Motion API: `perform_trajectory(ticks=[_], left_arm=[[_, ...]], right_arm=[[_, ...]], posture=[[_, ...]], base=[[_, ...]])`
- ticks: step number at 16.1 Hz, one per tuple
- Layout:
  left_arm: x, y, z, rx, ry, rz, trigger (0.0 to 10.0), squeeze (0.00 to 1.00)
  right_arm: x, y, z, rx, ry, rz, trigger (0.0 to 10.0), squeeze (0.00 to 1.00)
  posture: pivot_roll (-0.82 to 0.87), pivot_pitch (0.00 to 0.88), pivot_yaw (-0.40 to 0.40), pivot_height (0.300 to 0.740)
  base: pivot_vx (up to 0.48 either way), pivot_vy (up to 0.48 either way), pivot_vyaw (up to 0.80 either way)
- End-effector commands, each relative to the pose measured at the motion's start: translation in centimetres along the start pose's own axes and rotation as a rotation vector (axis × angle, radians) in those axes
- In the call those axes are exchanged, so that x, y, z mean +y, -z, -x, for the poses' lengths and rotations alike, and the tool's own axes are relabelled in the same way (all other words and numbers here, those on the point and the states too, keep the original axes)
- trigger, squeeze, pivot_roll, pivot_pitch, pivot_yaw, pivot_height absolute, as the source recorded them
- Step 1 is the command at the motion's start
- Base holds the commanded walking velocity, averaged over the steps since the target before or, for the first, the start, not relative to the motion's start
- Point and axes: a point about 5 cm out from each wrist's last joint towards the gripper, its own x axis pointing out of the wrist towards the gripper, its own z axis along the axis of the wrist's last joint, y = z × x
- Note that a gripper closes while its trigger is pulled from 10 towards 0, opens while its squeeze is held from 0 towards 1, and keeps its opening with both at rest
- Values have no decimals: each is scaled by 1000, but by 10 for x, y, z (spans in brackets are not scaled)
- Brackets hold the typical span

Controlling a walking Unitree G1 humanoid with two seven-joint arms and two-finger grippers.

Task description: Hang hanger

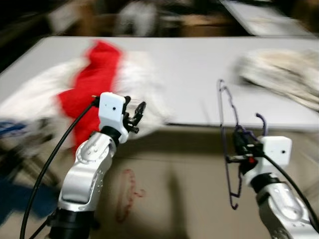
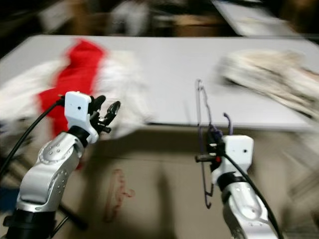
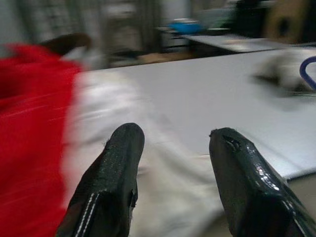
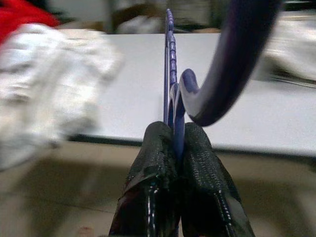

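A thin dark blue hanger stands upright in front of the grey table's near edge, its hook curving up past my right wrist camera. My right gripper is shut on the hanger near the base of the hook, both fingers pressed against it. My left gripper is open and empty, raised near the table's front left edge, with its fingers over a red and white heap of clothes. The frames are blurred by motion.
The grey table stretches across in front of me. A pale bundle of cloth lies at its right. A red hanger lies on the brown floor below. Blue cloth sits at the lower left. Another table stands behind.
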Motion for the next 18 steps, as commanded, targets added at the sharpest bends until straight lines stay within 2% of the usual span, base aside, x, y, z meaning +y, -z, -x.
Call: perform_trajectory(ticks=[1, 2, 8, 10, 12, 13, 14, 16, 18], left_arm=[[4, -3, -2, -7, -13, -1, 10000, 0], [5, -3, -2, -8, -16, -2, 10000, 0], [7, -5, -5, -19, -14, 3, 10000, 0], [3, -10, -11, -45, 42, 29, 10000, 0], [10, -16, -21, -48, 33, 35, 10000, 0], [15, -19, -24, -61, 37, 59, 10000, 847], [18, -22, -25, -66, 30, 57, 10000, 1000], [36, -28, -26, -93, -26, 36, 10000, 1000], [43, -28, -24, -102, -49, 39, 10000, 1000]], right_arm=[[2, -3, 1, -21, -17, 8, 10000, 0], [2, -4, 2, -30, -17, -27, 10000, 0], [1, -5, 2, -37, -15, -13, 10000, 0], [-1, -5, 3, -43, -12, -9, 10000, 0], [-2, -8, 3, -49, -32, 35, 10000, 0], [-1, -10, 4, -56, -51, 52, 10000, 0], [-3, -11, 4, -58, -56, 55, 10000, 0], [-7, -10, 1, -55, -67, 52, 10000, 0], [-5, -9, 1, -53, -79, 56, 10000, 0]], posture=[[-73, 0, 71, 740], [-74, 0, 72, 740], [-75, 0, 70, 740], [-74, 0, 78, 740], [-86, 0, 98, 740], [-91, 0, 96, 740], [-86, 0, 85, 740], [-69, 0, 50, 740], [-61, 0, 36, 740]], base=[[398, 0, 0], [394, 0, 0], [370, 0, 0], [0, 0, 0], [0, 0, 0], [0, 0, 0], [0, 0, 0], [0, 0, 0], [0, 0, 0]])
